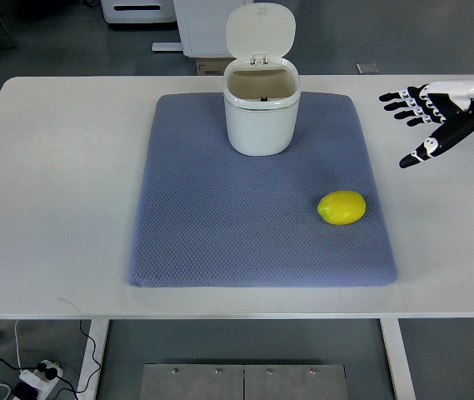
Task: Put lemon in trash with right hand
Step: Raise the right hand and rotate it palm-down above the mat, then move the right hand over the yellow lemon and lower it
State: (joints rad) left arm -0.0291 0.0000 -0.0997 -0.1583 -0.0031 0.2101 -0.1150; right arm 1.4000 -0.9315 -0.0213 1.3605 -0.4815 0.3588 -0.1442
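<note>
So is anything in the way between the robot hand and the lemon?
No, nothing visible. The right robot hand is open above the bare table, and only blue mat lies between it and the lemon. The trash can stands open too.

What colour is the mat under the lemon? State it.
Blue-grey, with a fine woven texture; the mat shows clearly in the top view.
</note>
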